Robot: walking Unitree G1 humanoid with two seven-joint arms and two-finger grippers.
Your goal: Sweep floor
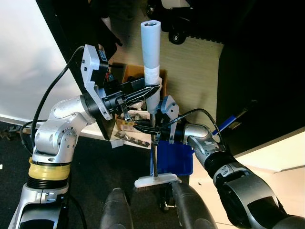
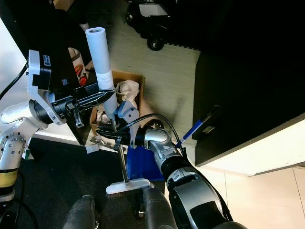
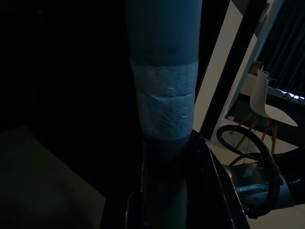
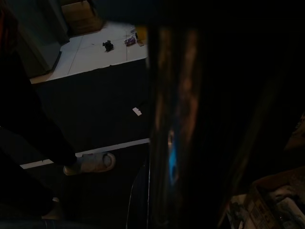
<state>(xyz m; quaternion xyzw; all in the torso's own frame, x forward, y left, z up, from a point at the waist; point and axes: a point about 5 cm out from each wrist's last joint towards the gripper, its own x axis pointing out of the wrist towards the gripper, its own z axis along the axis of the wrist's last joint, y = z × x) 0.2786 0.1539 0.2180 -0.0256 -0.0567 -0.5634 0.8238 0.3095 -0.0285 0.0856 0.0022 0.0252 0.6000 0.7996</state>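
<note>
The left arm (image 1: 62, 129) bends in from the left, and the left tool (image 1: 151, 91) is closed around the broom's grey foam grip (image 1: 151, 52), just below the band of white tape (image 1: 152, 74). In the left wrist view the taped grip (image 3: 164, 105) runs straight up between the tool's black fingers (image 3: 214, 181), which press against it on both sides. A white chair (image 3: 267, 102) stands on the pale floor far behind it.

The broom (image 1: 154, 143) stands nearly upright in the middle of the scene. Its thin metal shaft (image 1: 154, 152) drops from the foam grip to a white brush head (image 1: 156, 180) that rests on the dark mat (image 1: 95, 162) close to the robot's feet. Just behind the broom, a cardboard box (image 2: 125, 82) holds crumpled white paper (image 2: 127, 88), and other small clutter lies on the floor beside it.

The right arm (image 1: 224, 162) reaches in from the near right. The right tool (image 1: 151, 127) grips the shaft lower down, with its fingers closed on the metal. In the right wrist view the shaft (image 4: 171, 133) is a dark, blurred bar close to the lens, and a person's slippered foot (image 4: 90, 163) stands on the floor beyond.

A blue dustpan (image 1: 174, 157) sits upright just right of the shaft. Its blue handle (image 1: 228, 125) angles up towards the dark cabinet (image 1: 257, 71) on the right.
</note>
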